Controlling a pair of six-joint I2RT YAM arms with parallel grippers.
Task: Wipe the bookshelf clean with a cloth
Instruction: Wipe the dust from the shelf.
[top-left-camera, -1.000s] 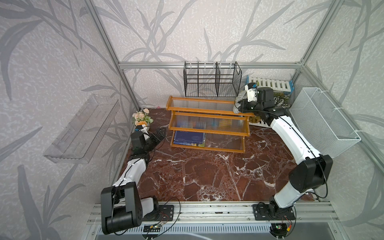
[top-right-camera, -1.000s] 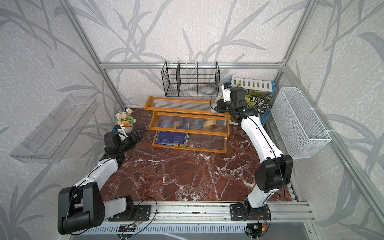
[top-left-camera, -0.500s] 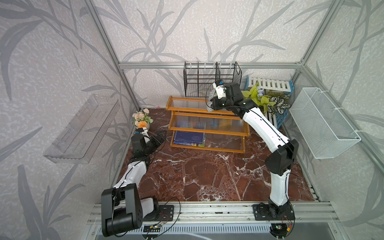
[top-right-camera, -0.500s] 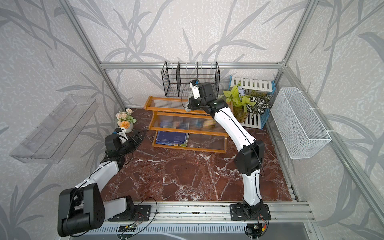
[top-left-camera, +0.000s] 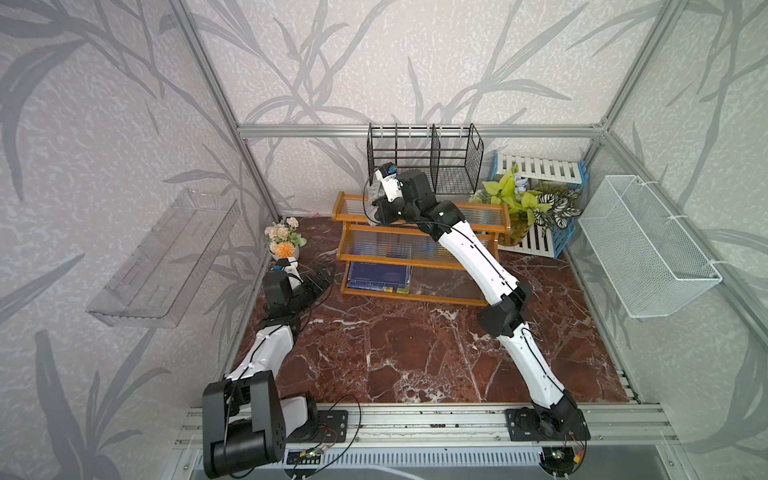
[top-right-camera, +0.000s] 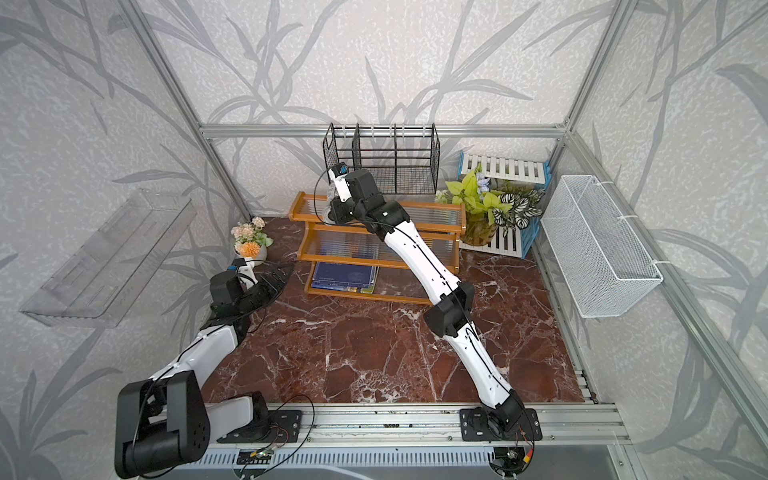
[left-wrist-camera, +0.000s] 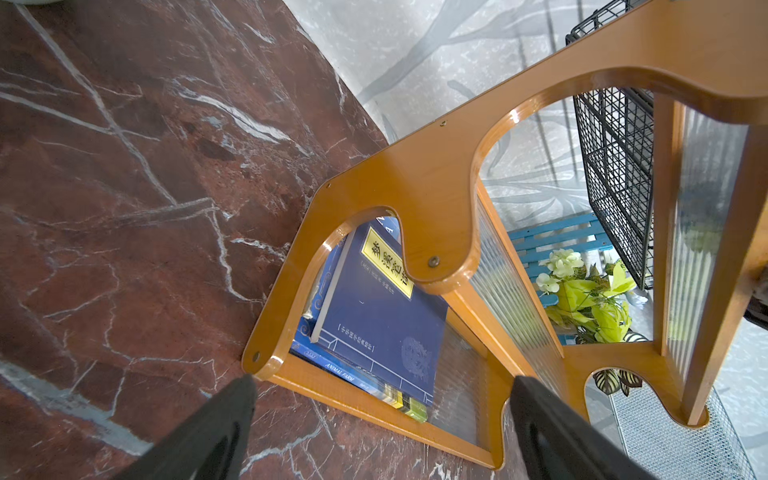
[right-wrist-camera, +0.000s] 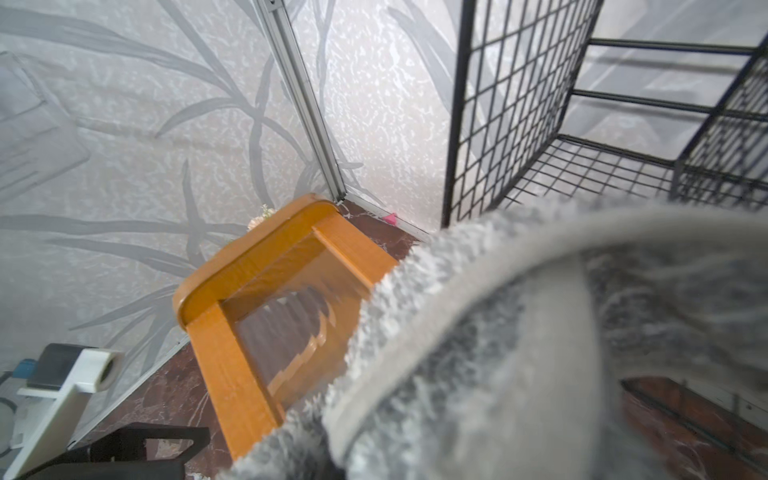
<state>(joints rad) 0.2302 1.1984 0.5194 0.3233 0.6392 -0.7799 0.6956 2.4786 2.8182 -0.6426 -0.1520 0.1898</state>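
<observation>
**Mia:** What is the right tool (top-left-camera: 376, 211) doing?

**Ben:** It is pinched shut on the cloth (right-wrist-camera: 498, 353). That's a fluffy grey rag with pale stripes. It bunches under the tool, and I think it rests on the top board of the bookshelf (top-left-camera: 382, 247), near one end.

**Mia:** What could go wrong?

**Ben:** The black wire rack (top-left-camera: 435, 160) stands just behind the tool. The fluff could catch on its thin wires. And the worktop (top-left-camera: 415, 345) is smooth, shiny stone, so a hard push could slide the shelf.

**Mia:** Is the left tool (left-wrist-camera: 382, 382) holding the shelf?

**Ben:** No. It is wide open with nothing in it. The shelf's curvy wooden side is just in front of it.

**Mia:** And the boards?

**Ben:** Clear plastic with tiny ridges. Dust could hide in them.
</observation>
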